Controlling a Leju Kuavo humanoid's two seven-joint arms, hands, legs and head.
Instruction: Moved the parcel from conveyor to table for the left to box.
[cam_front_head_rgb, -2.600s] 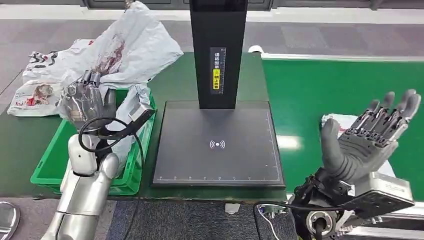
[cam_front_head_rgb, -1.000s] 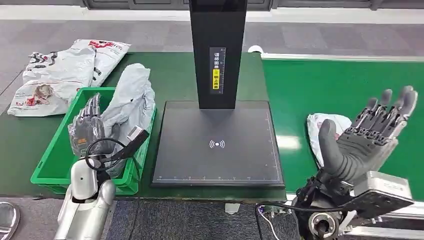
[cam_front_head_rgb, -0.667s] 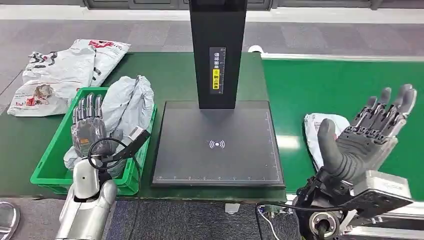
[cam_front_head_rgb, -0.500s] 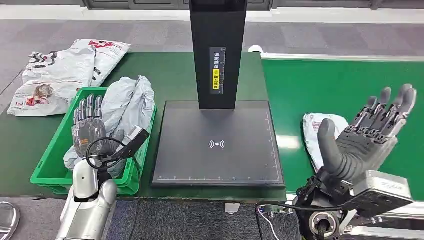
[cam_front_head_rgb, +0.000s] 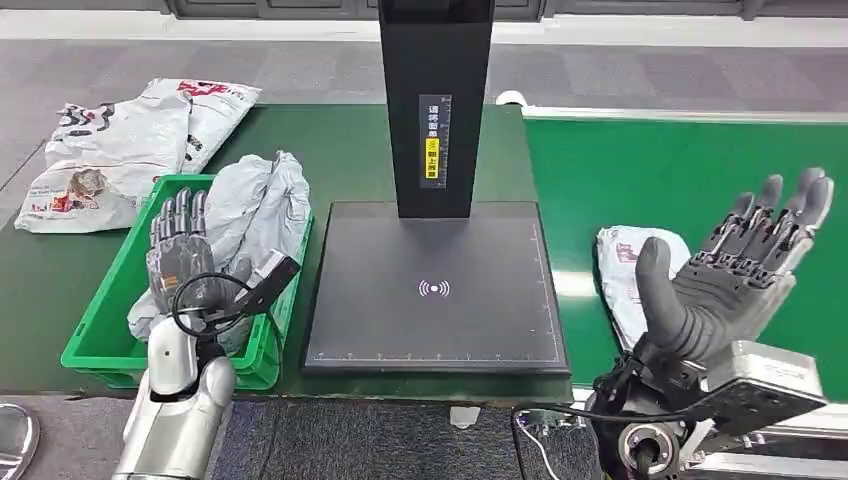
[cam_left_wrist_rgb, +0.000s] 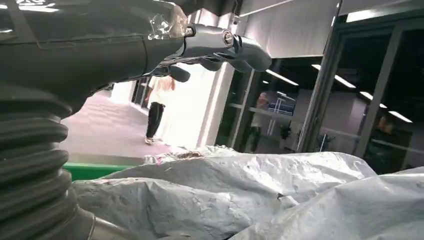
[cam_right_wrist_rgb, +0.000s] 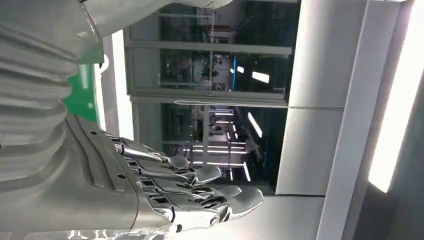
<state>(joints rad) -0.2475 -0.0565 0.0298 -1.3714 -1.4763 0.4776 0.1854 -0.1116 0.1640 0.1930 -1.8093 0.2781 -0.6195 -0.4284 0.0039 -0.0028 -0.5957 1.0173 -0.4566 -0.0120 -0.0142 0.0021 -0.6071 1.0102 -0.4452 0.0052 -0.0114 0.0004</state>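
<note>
Parcel (cam_front_head_rgb: 628, 275) on conveyor (cam_front_head_rgb: 680, 170), beside empty right hand (cam_front_head_rgb: 735, 275).

We are at a parcel-sorting station in a large commercial hall — a bright green conveyor belt (cam_front_head_rgb: 680, 170) runs beside a dark green bench (cam_front_head_rgb: 340, 160). On the bench stand a black scanning platform (cam_front_head_rgb: 437, 290) with its upright column (cam_front_head_rgb: 435, 105), a green plastic crate (cam_front_head_rgb: 110, 330) and grey courier bags (cam_front_head_rgb: 130, 140). Around us we see glass-walled rooms with ceiling strip lights (cam_left_wrist_rgb: 345, 80) — a person (cam_left_wrist_rgb: 157, 107) walks by.
</note>
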